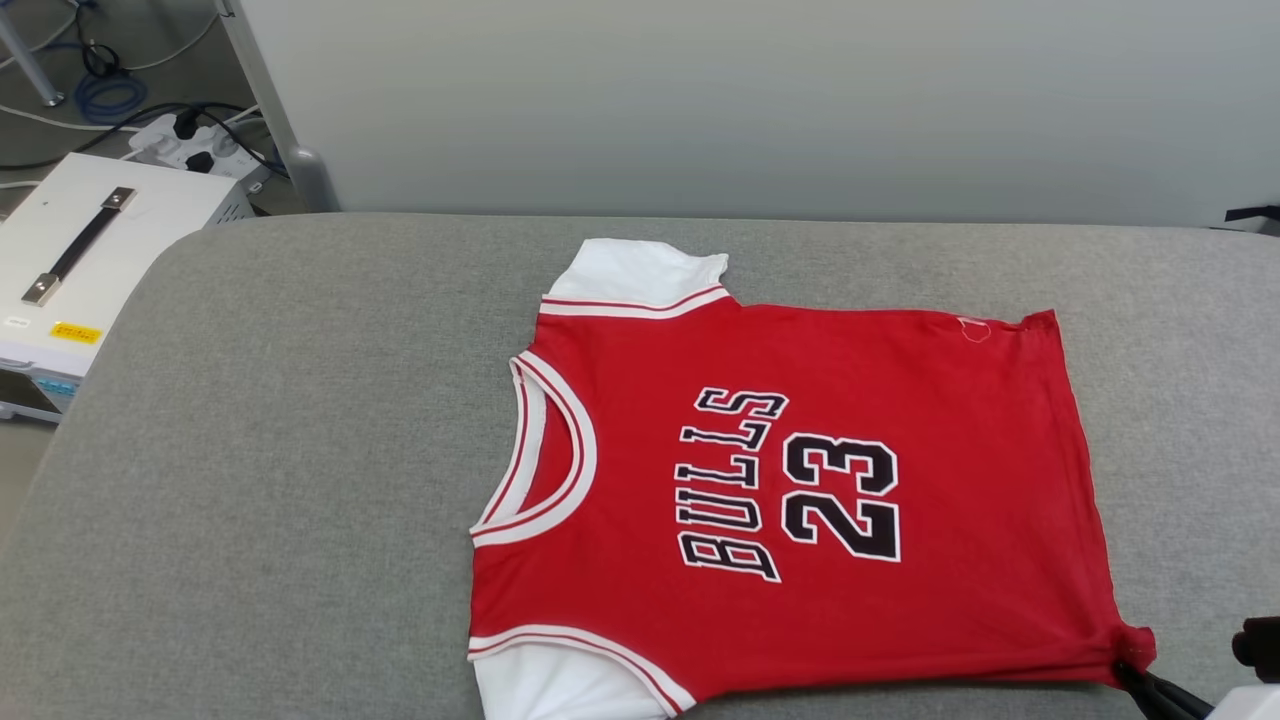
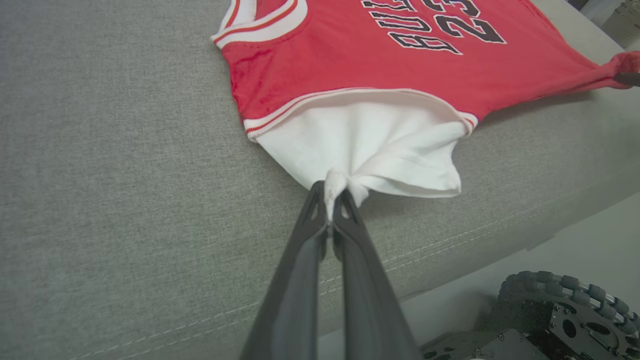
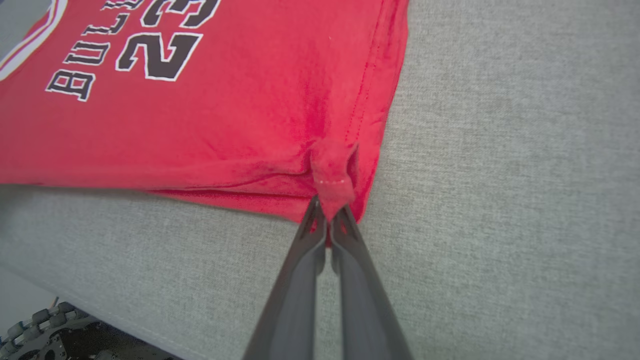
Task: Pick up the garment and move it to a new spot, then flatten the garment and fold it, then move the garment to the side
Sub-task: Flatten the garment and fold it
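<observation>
Left gripper (image 2: 330,197): fingers pressed together, pinching the edge of the garment's (image 2: 380,60) near white sleeve. The cloth bunches into a small knot right at my fingertips and fans out ahead of them.

Right gripper (image 3: 327,216): also pressed together, pinching the near bottom-hem corner. The red cloth is puckered at the tips, with creases radiating from the grip and hem stitching visible just beside it.

The garment lies ahead of both grippers, pulled taut between the two pinch points, front side up on the grey fabric worktop (image 1: 300,450). There's a shadow under its near edge.

Look: red body, white short sleeves, red-white striped trim at neck and armholes, black white-outlined "BULLS" and "23". Mostly flat. The far sleeve lies flat, well apart from both grippers.

A white box with a black handle (image 1: 80,250) sits off the worktop, well out to the left of my left gripper.
</observation>
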### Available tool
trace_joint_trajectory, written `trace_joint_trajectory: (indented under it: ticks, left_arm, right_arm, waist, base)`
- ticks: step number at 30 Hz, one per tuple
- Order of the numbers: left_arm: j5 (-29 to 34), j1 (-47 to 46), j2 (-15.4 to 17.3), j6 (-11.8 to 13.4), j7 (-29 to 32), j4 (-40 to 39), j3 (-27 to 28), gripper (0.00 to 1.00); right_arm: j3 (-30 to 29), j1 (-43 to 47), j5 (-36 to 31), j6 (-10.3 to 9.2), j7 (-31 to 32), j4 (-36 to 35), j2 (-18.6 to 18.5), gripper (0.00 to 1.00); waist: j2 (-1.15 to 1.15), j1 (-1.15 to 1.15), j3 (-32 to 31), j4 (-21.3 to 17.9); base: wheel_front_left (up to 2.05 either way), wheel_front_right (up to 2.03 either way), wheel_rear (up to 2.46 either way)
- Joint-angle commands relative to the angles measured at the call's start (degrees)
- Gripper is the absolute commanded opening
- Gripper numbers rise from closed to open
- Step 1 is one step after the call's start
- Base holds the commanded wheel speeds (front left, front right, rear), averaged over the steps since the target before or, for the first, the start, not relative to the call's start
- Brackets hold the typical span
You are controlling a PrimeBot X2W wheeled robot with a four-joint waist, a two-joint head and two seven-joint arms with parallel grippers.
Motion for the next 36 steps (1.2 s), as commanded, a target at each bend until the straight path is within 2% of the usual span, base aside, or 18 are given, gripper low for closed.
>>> trace_joint_trajectory:
  ticks: [1, 3, 8, 9, 13, 24, 29, 36]
  left_arm:
    - [-0.4, 0.6, 0.6, 0.3, 0.1, -0.6, 0.2, 0.00]
    - [0.6, -1.1, 0.6, 0.4, -0.5, -1.1, 0.3, 0.00]
    - [3.1, -5.9, 0.7, -0.1, -2.2, -0.4, 0.8, 0.00]
    - [4.3, -10.3, 1.0, -1.5, -2.7, 0.9, 1.0, 0.00]
    - [5.0, -16.7, 0.9, -3.1, -2.4, 3.4, 1.6, 0.00]
    - [4.7, -32.3, 0.5, -6.5, -3.3, 14.5, -0.4, 0.00]
    - [4.2, -39.4, 0.6, -6.9, -4.0, 20.0, -3.8, 0.00]
    - [0.9, -47.0, 1.0, -6.9, -5.4, 27.4, -12.0, 0.00]
  right_arm:
    - [-1.4, 1.3, -0.6, -0.03, 0.6, -0.6, -0.3, 0.00]
    - [-5.1, 2.7, -2.3, -0.03, 2.1, -2.3, 1.0, 0.00]
    - [-9.3, 2.1, -4.5, -0.03, 3.9, -5.0, 2.7, 0.00]
    - [-11.9, 1.1, -5.5, -0.03, 5.0, -6.6, 3.7, 0.00]
    - [-14.0, -1.1, -6.9, -0.03, 6.9, -8.5, 5.0, 0.00]
    - [-15.5, -8.5, -8.9, -0.03, 10.8, -7.4, 8.3, 0.00]
    - [-15.3, -11.8, -9.4, -0.03, 10.9, -6.0, 8.9, 0.00]
    - [-13.8, -16.0, -10.3, -0.03, 10.8, -2.2, 9.9, 0.00]
  waist:
    - [0.00, 0.01, -0.2, 0.3]
    - [0.00, 0.01, -0.1, 0.4]
    - [0.00, 0.01, 0.4, 0.3]
    - [0.00, 0.01, 1.3, 0.1]
    - [0.00, 0.01, 3.3, -1.2]
    - [0.00, 0.01, 10.5, -4.3]
    - [0.00, 0.01, 13.7, -5.0]
    - [0.00, 0.01, 17.2, -5.7]
  base:
    - [0.00, 0.00, 0.00]
    - [0.00, 0.00, 0.00]
    - [0.00, 0.00, 0.00]
    - [0.00, 0.00, 0.00]
    - [0.00, 0.00, 0.00]
    - [0.00, 0.00, 0.00]
    - [0.00, 0.00, 0.00]
    - [0.00, 0.00, 0.00]
